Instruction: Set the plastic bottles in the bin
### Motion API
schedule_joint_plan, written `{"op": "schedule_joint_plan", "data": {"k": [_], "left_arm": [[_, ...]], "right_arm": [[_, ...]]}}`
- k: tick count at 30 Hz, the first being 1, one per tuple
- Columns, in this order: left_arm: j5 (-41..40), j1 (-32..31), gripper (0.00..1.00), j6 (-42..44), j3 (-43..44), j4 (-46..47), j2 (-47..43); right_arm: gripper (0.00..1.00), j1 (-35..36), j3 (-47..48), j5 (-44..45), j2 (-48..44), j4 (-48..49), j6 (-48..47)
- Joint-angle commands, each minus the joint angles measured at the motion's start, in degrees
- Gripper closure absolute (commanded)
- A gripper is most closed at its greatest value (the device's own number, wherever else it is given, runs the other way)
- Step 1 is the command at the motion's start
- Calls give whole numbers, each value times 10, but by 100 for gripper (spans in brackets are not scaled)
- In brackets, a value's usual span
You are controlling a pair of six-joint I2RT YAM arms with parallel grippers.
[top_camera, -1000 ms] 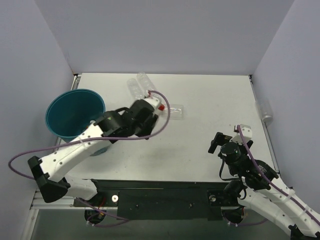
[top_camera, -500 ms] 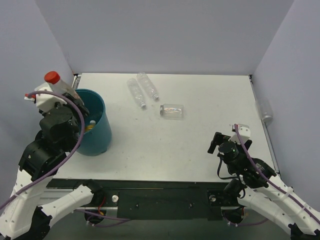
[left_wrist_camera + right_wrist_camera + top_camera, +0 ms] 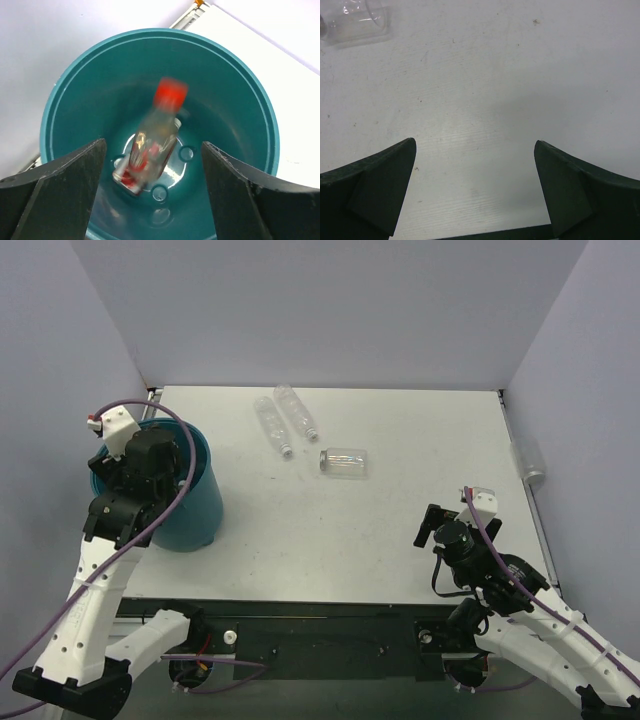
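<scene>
The left gripper [image 3: 154, 145] hangs right over the mouth of the bin [image 3: 195, 515], which stands at the left edge of the worktop [image 3: 430, 430]. Its fingers are spread wide and grip nothing. Straight below them, inside the bin, is a red-capped bottle [image 3: 152, 142]. It is blurred, so I cannot tell whether it is dropping or already lying on the bottom.

Three bottles are left on the worktop. A short clear bottle [image 3: 344, 461] lies on its side near the middle, its long axis roughly parallel to the far edge. Two slimmer clear bottles [image 3: 272, 425] lie side by side close to the far edge, left of centre, both slanting from far-left to near-right.

The right gripper [image 3: 474, 145] hovers low over bare worktop towards the near right corner, fingers wide and holding nothing. From it, the short bottle lies ahead and off to the left, only just showing at the top-left of its wrist view.

I judge the right arm nearer the short bottle and the left arm nearer the slanted pair. Either gripper would need to close across a bottle's width, not along its length.
</scene>
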Motion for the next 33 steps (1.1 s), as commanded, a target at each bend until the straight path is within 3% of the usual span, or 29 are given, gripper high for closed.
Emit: {"op": "schedule_joint_plan", "data": {"k": [1, 4, 7, 10, 14, 23, 29, 33], "left_arm": [[62, 5, 12, 25, 3, 41, -2], [114, -20, 11, 37, -1, 86, 11], [72, -149, 10, 80, 22, 116, 60], [47, -251, 10, 140, 68, 140, 157], [101, -298, 9, 183, 156, 137, 281], [230, -317, 9, 363, 219, 205, 490], [276, -316, 9, 474, 225, 256, 556], [308, -316, 9, 525, 253, 234, 610]], "right_arm": [[1, 6, 18, 7, -1, -3, 3], [1, 6, 18, 12, -5, -10, 5], [1, 6, 20, 11, -10, -13, 2], [1, 6, 25, 12, -10, -21, 5], [1, 5, 29, 20, -16, -30, 16], [1, 7, 31, 35, -38, -63, 34], [1, 7, 27, 34, -47, -69, 38], [1, 7, 23, 32, -49, -70, 35]]}}
